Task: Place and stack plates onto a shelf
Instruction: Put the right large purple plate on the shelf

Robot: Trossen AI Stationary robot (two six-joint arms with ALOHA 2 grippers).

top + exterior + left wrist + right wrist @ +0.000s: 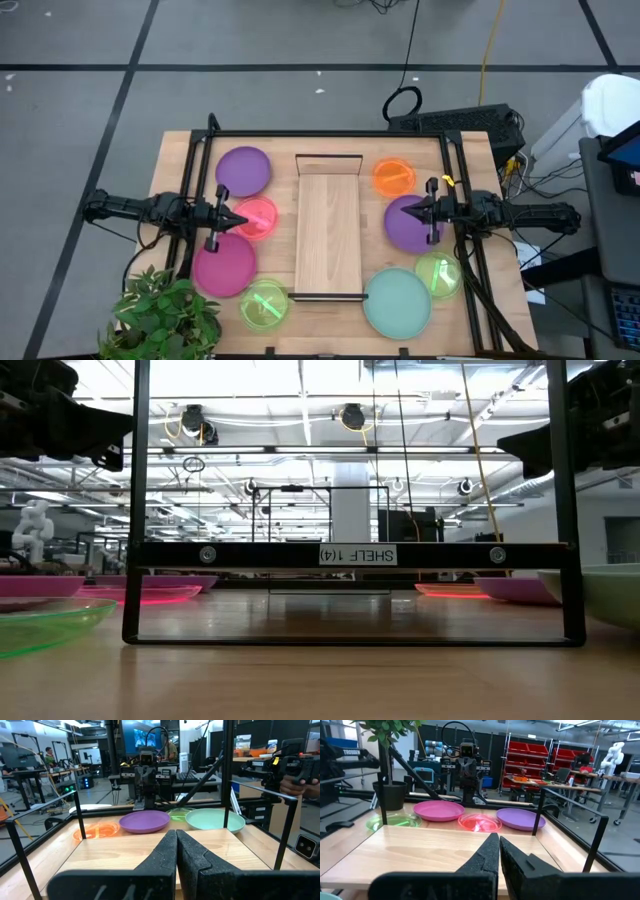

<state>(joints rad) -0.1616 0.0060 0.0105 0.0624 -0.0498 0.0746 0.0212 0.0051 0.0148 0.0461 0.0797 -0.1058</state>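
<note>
Plates [244, 170] flank shelf [328, 225], both sides.

Both arms reach in level from opposite sides of the bench, each pointing inward toward the other. The left hand [240, 219] has its two dark fingers [165, 852] pressed together, holding nothing. The right hand [409, 211] mirrors it, fingers [487, 851] likewise closed and empty, raised above the bench.

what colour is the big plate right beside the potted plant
Magenta plate, clearest in the high view, next to the potted plant.
</note>
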